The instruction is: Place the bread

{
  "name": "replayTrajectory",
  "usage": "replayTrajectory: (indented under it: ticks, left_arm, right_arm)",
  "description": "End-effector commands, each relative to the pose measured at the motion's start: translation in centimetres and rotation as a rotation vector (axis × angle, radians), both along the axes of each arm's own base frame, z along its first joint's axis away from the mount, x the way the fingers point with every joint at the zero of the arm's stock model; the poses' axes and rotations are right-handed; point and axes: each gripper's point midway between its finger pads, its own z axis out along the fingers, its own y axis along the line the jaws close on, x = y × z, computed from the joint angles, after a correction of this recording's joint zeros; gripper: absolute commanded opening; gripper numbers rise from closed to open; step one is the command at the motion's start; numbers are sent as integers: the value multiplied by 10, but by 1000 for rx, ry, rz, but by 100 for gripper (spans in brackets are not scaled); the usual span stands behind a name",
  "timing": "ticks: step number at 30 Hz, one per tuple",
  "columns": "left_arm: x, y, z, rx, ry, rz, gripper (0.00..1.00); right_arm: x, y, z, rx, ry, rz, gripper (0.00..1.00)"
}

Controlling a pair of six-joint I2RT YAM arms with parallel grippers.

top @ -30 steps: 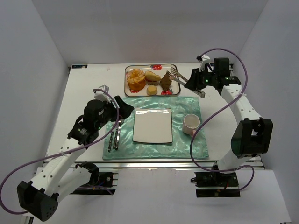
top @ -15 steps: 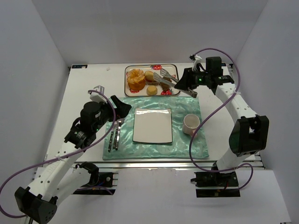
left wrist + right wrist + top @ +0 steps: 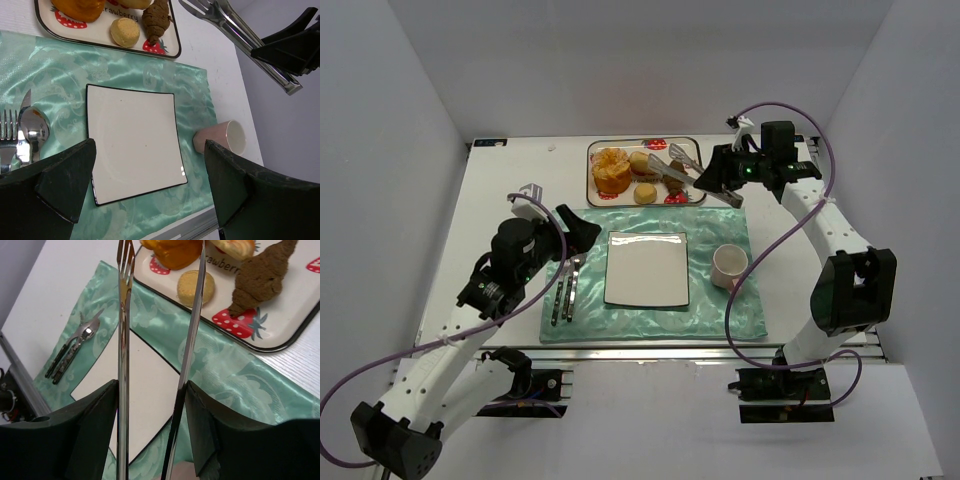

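— What sits nearest the arms?

— The left gripper [image 3: 150,150]. Its jaws are wide apart and hold nothing. It hangs above the left side of a shiny sea-green satin placemat [image 3: 720,310] spread on the white tabletop [image 3: 500,190]. A steel fork, spoon and knife [image 3: 22,135] lie on the mat's left part, a white square plate with a dark rim [image 3: 135,140] is in the middle, and a pale pink cup [image 3: 227,137] is to the right of the plate.

— And the bread?

— Farther back, on a white rectangular tray with a dark rim and strawberry prints [image 3: 175,47], just past the mat's far edge. The small dark brown pastry [image 3: 262,277] is lumpy and ridged, roughly a spindle, thick in the middle and tapering at both ends. It lies on its side in the right part of the tray, with one end by a red strawberry print. A small pale yellow round roll [image 3: 125,32] is just to its left, and a large golden-orange bun [image 3: 610,170] is farther left.

— The other arm?

— The right gripper [image 3: 150,390] has its jaws clamped on long metal tongs [image 3: 123,315], whose two arms stand apart over the tray. In the right wrist view the pastry lies to one side of both arms, not between them.
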Motion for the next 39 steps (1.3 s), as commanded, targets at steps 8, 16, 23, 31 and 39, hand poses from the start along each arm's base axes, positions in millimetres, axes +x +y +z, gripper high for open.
replayTrajectory:
  ticks: [8,16,23,31,39]
  left_arm:
    - [-10,8,8,-18,-20,24,98]
    - [-12,13,8,-15,-13,43,98]
    - [-9,12,3,-18,-1,51,98]
    - [0,4,2,-11,8,31,98]
    - [1,3,2,-12,10,30,98]
  right_arm:
    - [60,-25,-1,-107,-113,-151,58]
    - [89,-30,-31,-135,-76,-191,58]
    - [100,-48,-51,-122,-21,-229,58]
    - [91,-28,-56,-10,58,-151,58]
    - [91,-26,-73,1,108,-163,58]
